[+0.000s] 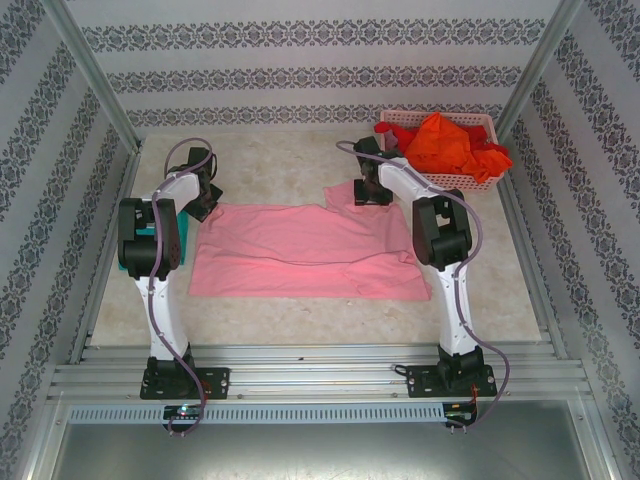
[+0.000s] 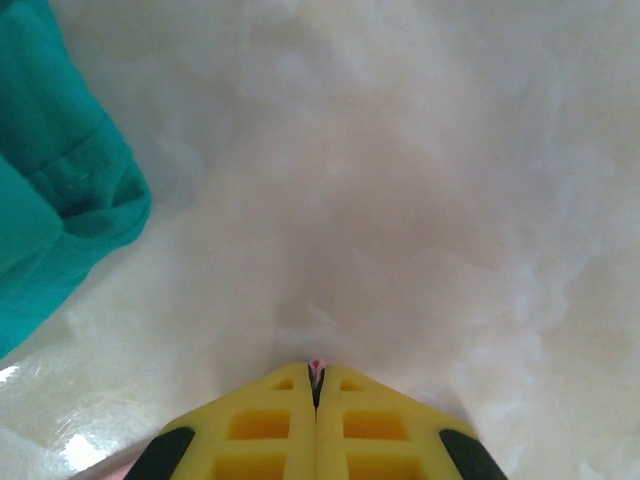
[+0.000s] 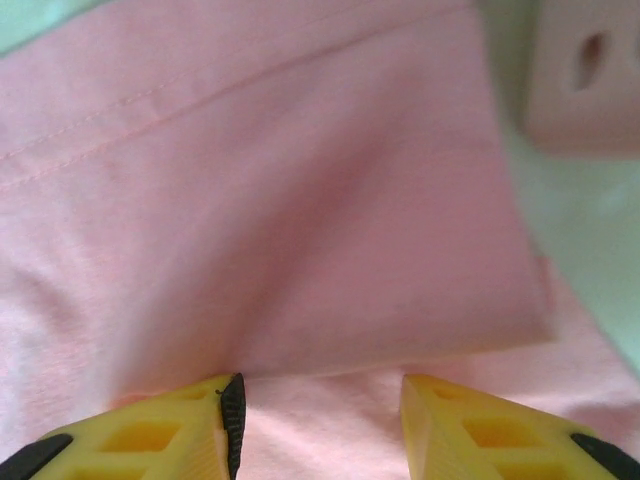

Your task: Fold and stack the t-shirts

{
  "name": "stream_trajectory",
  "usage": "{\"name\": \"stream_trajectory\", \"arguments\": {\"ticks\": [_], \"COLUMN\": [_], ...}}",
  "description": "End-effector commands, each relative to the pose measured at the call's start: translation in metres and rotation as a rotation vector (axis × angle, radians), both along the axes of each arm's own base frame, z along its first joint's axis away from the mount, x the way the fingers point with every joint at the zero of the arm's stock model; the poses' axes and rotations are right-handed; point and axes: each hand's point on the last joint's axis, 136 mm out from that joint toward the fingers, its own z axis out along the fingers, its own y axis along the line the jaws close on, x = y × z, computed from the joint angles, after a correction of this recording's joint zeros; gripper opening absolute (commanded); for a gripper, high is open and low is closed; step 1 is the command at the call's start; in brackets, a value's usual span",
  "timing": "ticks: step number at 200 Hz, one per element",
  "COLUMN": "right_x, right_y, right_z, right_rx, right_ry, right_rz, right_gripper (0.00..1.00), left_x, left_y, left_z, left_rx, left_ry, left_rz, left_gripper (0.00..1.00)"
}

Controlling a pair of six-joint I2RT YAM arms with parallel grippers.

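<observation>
Light pink cloth t-shirt (image 1: 300,250) is pinched by left gripper (image 2: 317,372), right gripper (image 3: 320,410) spread above it, red and orange t-shirts (image 1: 450,145) heaped in pink plastic lattice basket (image 1: 470,182).

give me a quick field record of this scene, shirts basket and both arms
pink t-shirt: spread flat mid-table
teal t-shirt: beside the left arm, at the table's left edge
basket: far right corner, holding red and orange t-shirts
left fingers: shut, pinching a speck of pink cloth
right fingers: open, over the pink t-shirt's far sleeve
</observation>
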Motion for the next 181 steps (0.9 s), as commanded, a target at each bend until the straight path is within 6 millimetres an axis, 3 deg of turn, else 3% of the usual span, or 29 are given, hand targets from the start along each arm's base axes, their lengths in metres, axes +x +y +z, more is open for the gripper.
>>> {"name": "stream_trajectory", "arguments": {"ticks": [1, 41, 59, 89, 99, 113, 121, 181], "right_x": [-0.027, -0.037, -0.031, -0.015, -0.009, -0.003, 0.001, 0.020], "right_y": [0.012, 0.007, 0.005, 0.008, 0.007, 0.005, 0.004, -0.025], "right_z": [-0.032, -0.034, -0.026, -0.009, -0.002, 0.004, 0.008, 0.046], "right_rx": [0.036, 0.008, 0.000, 0.013, 0.007, 0.003, 0.000, -0.056], "right_ry": [0.144, 0.143, 0.113, 0.048, 0.022, -0.005, -0.019, -0.211], "right_rz": [0.020, 0.000, 0.001, 0.004, -0.004, -0.015, -0.019, -0.117], "right_gripper": [0.44, 0.25, 0.12, 0.00, 0.04, 0.33, 0.42, 0.38], "left_x": [-0.004, -0.006, -0.006, -0.006, -0.006, -0.006, -0.006, -0.007], "left_y": [0.006, 0.011, 0.012, 0.012, 0.012, 0.013, 0.013, 0.016], "left_z": [0.009, 0.012, 0.012, 0.016, 0.017, 0.020, 0.021, 0.024], "left_rx": [-0.002, 0.003, 0.001, -0.002, -0.001, 0.002, 0.003, 0.010], "left_ry": [-0.012, -0.014, -0.016, -0.026, -0.029, -0.032, -0.034, -0.035], "left_rz": [0.000, 0.002, 0.006, 0.008, 0.007, 0.008, 0.007, 0.009], "left_gripper": [0.00, 0.00, 0.00, 0.00, 0.00, 0.00, 0.00, 0.00]}}
